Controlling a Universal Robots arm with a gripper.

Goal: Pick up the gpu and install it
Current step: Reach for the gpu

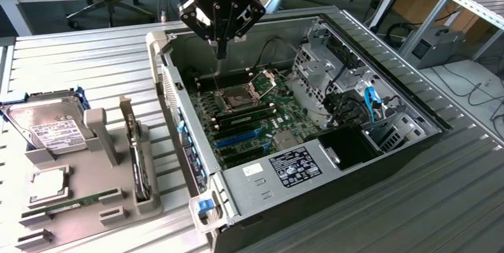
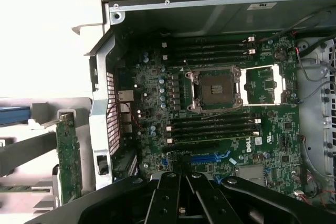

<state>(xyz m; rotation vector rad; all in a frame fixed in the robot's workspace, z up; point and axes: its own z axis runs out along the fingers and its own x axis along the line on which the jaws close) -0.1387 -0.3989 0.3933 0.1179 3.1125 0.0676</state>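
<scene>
Green and standing on edge, the gpu sits in a slot of the grey holder on the ribbed table, at the exterior view's left. Its silver bracket points away from the camera. In the wrist view the gpu shows as a thin green card just outside the metal wall of the case. It is well apart from the fingers, with the case wall between them.

The gripper hangs over the open case, above the far end of the motherboard and near the bare CPU socket. Its black fingers are pressed together to a single point, with nothing between them and touching nothing. From the wrist, the closed fingers meet over the board's blue slot.

A hard drive and a memory stick lie in the same holder as the gpu.
</scene>
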